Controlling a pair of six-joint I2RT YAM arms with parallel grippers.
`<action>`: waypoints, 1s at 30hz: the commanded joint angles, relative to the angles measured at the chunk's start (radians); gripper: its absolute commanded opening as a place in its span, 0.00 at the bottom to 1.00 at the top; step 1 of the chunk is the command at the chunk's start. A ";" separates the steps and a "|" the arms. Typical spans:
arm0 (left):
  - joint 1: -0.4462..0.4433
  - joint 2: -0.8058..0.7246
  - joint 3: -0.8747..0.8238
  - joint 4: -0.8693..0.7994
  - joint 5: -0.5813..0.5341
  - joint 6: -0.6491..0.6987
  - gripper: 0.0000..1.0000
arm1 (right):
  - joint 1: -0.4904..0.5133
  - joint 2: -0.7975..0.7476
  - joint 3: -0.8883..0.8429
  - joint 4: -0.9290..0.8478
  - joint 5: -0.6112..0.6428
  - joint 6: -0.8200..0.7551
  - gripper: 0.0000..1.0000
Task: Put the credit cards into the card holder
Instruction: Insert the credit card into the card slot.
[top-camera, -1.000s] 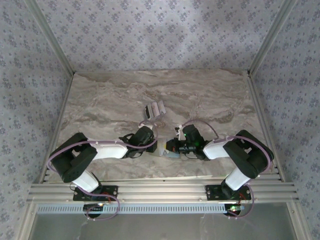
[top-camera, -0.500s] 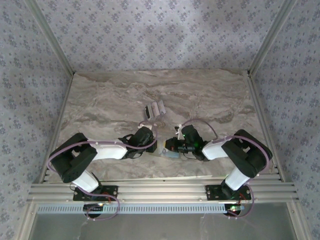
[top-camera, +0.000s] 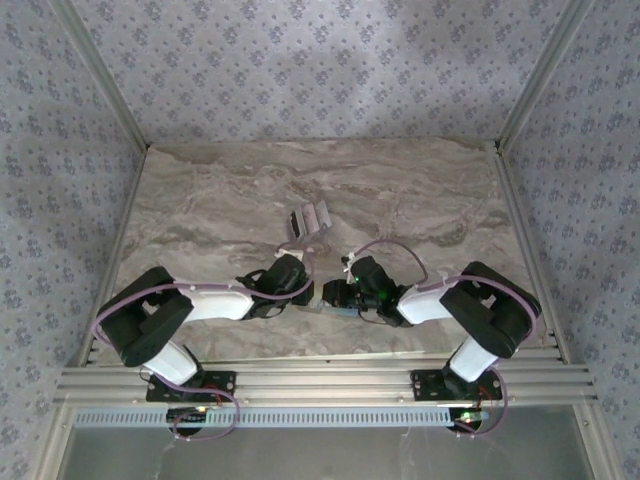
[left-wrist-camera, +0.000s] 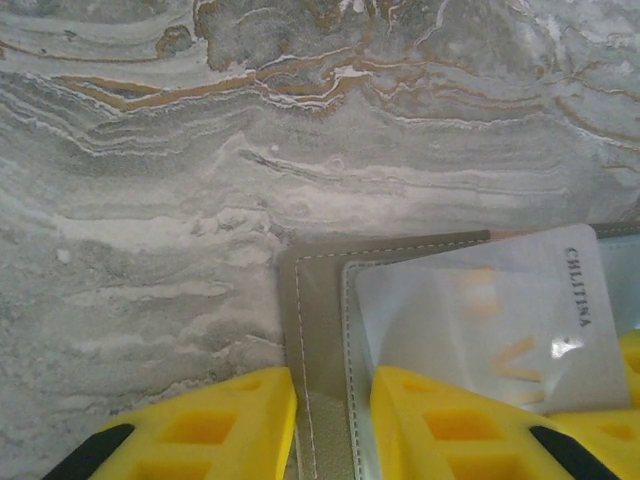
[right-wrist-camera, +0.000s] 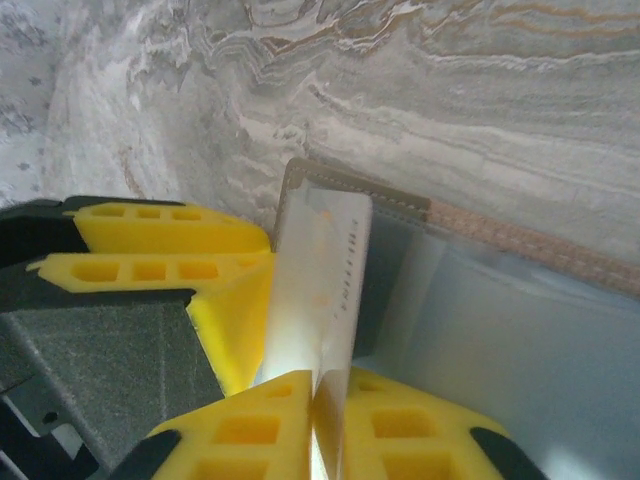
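Grey-tan and stitched, the holder (left-wrist-camera: 318, 330) lies near the front edge of the marbled table (top-camera: 200, 200), between the two arms. The left gripper (left-wrist-camera: 333, 390) has its yellow fingers (left-wrist-camera: 200, 430) a little apart, one on each side of the holder's stitched edge strip. Whether they clamp it or only rest on it I cannot tell. A pale, see-through card (left-wrist-camera: 480, 320) with dark lettering along one short end lies over the holder's inner face, its upper edge at the top seam. The right gripper (right-wrist-camera: 318, 390) meets it from the opposite side. Its jaws are nearly closed, but opening, with the pads loose around the card, which shows edge-on between them in the right wrist view and runs forward to the holder's corner. The other cards (top-camera: 308, 218), one dark and the rest pale, lie in a small cluster farther back on the table, well apart from the holder.
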 joint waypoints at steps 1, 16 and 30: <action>0.004 0.005 -0.046 -0.128 0.097 -0.005 0.31 | 0.025 -0.025 0.014 -0.210 0.045 -0.053 0.23; 0.054 -0.088 -0.076 -0.130 0.174 0.004 0.33 | 0.017 -0.134 0.083 -0.472 0.085 -0.148 0.40; 0.035 0.009 -0.046 -0.082 0.197 0.004 0.20 | 0.031 -0.093 0.112 -0.509 0.139 -0.163 0.16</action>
